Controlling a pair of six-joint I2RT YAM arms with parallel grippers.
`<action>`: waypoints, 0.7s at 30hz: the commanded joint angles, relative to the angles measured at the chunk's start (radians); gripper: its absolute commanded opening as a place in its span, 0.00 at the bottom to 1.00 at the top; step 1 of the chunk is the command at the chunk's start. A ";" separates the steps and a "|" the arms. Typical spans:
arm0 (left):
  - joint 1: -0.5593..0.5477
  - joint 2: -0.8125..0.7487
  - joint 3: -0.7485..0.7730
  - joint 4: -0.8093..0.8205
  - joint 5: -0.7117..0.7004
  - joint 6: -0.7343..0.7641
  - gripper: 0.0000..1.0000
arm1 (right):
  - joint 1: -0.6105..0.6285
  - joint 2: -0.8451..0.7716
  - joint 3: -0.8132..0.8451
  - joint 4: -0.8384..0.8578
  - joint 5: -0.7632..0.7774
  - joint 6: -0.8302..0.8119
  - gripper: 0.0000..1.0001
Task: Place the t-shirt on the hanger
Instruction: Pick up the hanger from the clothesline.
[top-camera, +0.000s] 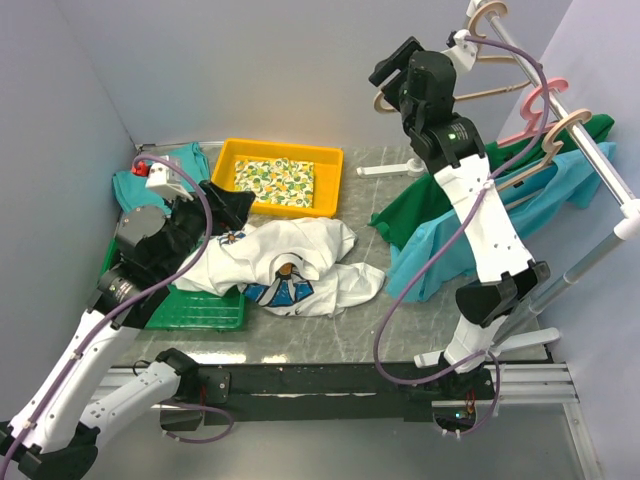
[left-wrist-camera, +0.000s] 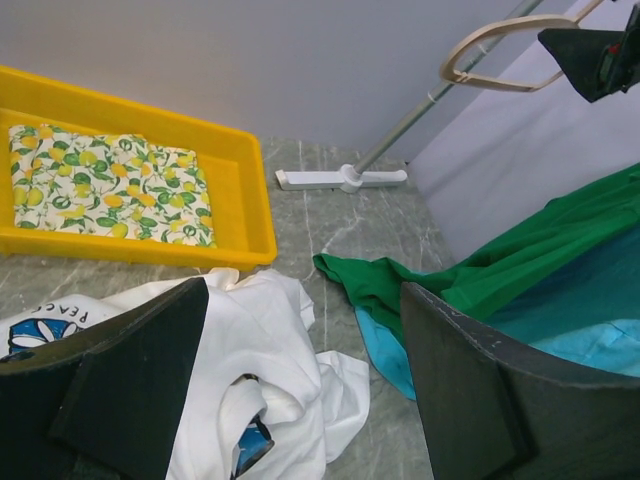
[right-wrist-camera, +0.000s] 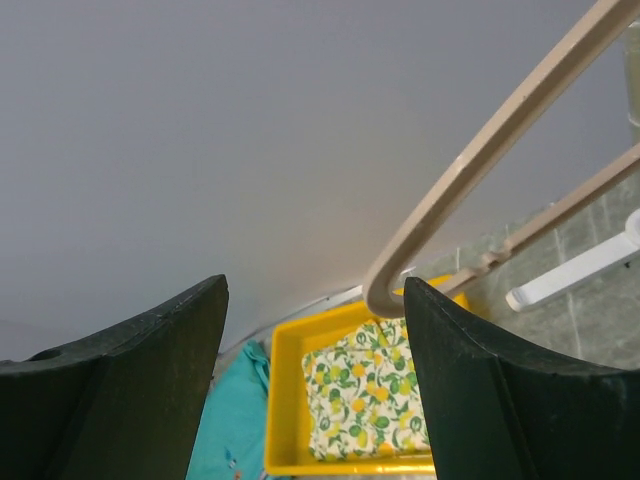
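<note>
The white t-shirt (top-camera: 300, 258) with a blue daisy print lies crumpled on the table in front of the yellow tray. It also shows in the left wrist view (left-wrist-camera: 270, 335), with "PEACE" at its left edge. My left gripper (top-camera: 232, 207) (left-wrist-camera: 303, 292) is open and empty, high over the shirt's left part. The beige hanger (top-camera: 381, 100) hangs from the rack at the back right. It shows far off in the left wrist view (left-wrist-camera: 447, 68). My right gripper (top-camera: 388, 72) (right-wrist-camera: 315, 290) is open, raised high. The hanger's rounded end (right-wrist-camera: 385, 292) sits just in front of its jaws, close to the right finger (right-wrist-camera: 470, 380).
A yellow tray (top-camera: 228, 160) holds a folded lemon-print cloth (top-camera: 275, 183). A green crate (top-camera: 200, 308) is under my left arm. A green shirt (top-camera: 430, 205), a light blue shirt (top-camera: 440, 250) and a pink hanger (top-camera: 540, 110) hang on the slanted rack (top-camera: 600, 160). A teal cloth (top-camera: 135, 185) lies back left.
</note>
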 joint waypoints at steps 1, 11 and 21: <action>0.003 -0.016 0.043 0.021 0.014 0.022 0.83 | -0.009 0.045 0.035 0.058 0.064 0.064 0.78; 0.004 -0.027 0.049 0.004 -0.001 0.036 0.83 | 0.004 0.006 -0.062 0.078 0.147 0.127 0.75; 0.004 -0.024 0.053 -0.005 -0.001 0.037 0.83 | 0.002 0.091 -0.011 0.110 0.181 0.130 0.75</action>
